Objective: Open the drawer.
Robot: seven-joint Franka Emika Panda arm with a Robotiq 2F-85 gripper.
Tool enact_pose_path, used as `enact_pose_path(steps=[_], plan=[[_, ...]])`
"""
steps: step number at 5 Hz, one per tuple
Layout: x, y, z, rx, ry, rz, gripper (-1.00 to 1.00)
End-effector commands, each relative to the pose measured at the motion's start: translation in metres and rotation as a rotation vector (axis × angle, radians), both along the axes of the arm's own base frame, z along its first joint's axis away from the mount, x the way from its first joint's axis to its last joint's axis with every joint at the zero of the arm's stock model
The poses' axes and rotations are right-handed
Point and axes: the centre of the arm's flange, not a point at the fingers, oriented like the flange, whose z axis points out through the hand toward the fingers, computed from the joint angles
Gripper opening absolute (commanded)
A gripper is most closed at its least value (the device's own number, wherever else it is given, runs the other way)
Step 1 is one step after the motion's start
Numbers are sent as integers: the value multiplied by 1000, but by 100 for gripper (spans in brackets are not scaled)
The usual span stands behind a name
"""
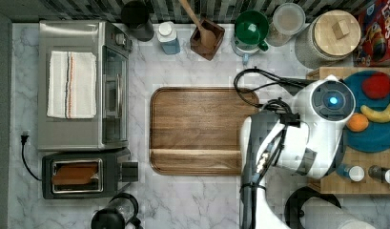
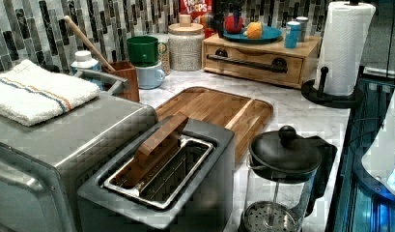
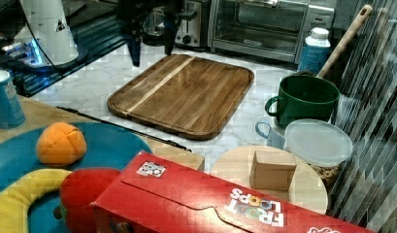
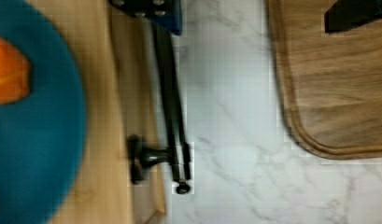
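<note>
The left view showed the whole front of the drawer (image 2: 255,63), closed in its light wooden box at the back of the marble table (image 2: 301,113) beyond the cutting board (image 2: 219,111), its long black bar handle (image 2: 246,63) running level along the front, whereas the wrist view showed that handle (image 4: 170,93) from above with one mount (image 4: 144,156), standing off the wood over the marble. In the right view the pincer (image 3: 150,53) hung fingers-down by the far corner of the cutting board (image 3: 184,94), its two dark fingers (image 3: 134,51) spread apart and holding nothing. In the top view the white arm (image 1: 297,138) bent over the gap between the cutting board (image 1: 197,129) and the box carrying the teal plate (image 1: 374,136).
</note>
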Motion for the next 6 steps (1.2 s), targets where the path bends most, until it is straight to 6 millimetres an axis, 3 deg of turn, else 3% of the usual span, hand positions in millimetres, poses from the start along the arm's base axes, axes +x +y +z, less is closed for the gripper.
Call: enact_pose_path(steps=[1, 3, 5, 6], plan=[[21, 9, -43, -43, -53, 174, 100], [17, -14, -75, -37, -52, 174, 100], [-1, -40, -89, -70, -95, 145, 100], [-4, -41, -97, -68, -84, 119, 100]])
